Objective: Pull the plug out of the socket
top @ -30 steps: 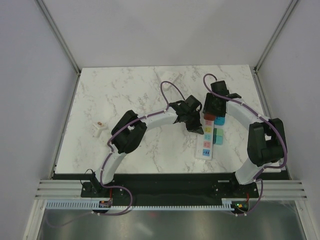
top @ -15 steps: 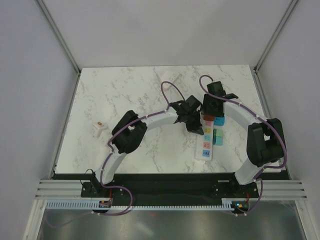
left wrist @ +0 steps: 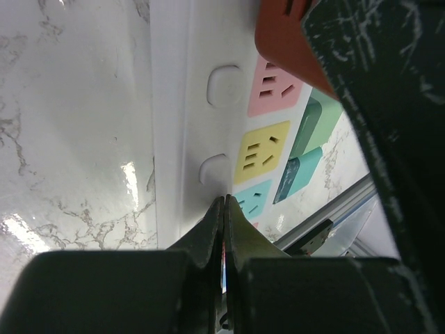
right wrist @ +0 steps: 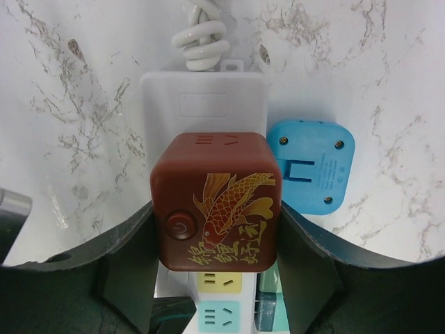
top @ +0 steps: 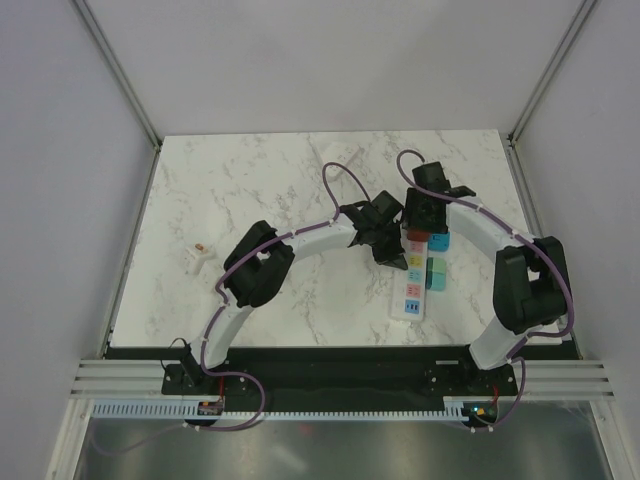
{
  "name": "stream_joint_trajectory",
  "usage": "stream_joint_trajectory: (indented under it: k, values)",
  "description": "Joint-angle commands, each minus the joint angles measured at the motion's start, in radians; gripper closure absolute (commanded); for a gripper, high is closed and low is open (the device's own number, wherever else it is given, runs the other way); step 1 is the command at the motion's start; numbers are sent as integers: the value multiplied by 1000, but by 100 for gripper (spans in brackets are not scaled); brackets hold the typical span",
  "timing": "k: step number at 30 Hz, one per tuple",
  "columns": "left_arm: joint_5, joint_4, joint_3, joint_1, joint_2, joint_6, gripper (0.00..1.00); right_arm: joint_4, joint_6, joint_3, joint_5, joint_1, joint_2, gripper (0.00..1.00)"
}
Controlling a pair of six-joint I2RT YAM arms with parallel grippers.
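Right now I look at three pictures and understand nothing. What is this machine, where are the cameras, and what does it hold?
You see two robot arms bolted at the near edge of a marble table. The wide picture is from a camera above and behind them; the other two are from cameras on the wrists. On the table lie a white power strip with coloured sockets, a blue adapter beside it, and a small white object far left. The right pincer grips a brown cube plug sitting in the strip. The left pincer is shut, holds nothing, its tips on the strip.
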Motion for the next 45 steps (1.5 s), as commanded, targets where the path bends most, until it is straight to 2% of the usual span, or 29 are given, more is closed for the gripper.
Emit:
stream_joint_trajectory:
  k: [1, 4, 8, 13, 23, 27, 33, 39, 40, 45]
  values:
    - [-112, -94, -10, -6, 79, 27, 98, 32, -34, 26, 175, 76, -74, 100]
    - [-111, -94, -5, -6, 84, 27, 98, 34, -37, 13, 277, 121, -72, 100]
    - [-115, -97, -6, -7, 81, 29, 98, 29, -33, 22, 292, 130, -68, 100]
    - [-114, -97, -6, -9, 79, 35, 98, 5, -10, 62, 158, 99, -78, 100]
    - [-52, -59, 39, -6, 15, 111, 98, -25, -17, 79, 76, 37, -150, 100]
    - [-43, -56, 46, 5, -51, 153, 98, 49, -13, 37, -62, -11, -172, 100]
    - [-20, -25, -32, 43, -215, 191, 98, 178, 9, 14, -180, -37, -152, 100]
    - [23, 47, -251, 111, -475, 196, 98, 313, 55, 28, -407, -33, -60, 100]
    - [26, 59, -326, 124, -514, 193, 98, 333, 56, 37, -460, -19, -42, 100]
    - [50, 76, -517, 235, -817, 179, 98, 347, 33, 164, -484, 102, 95, 100]
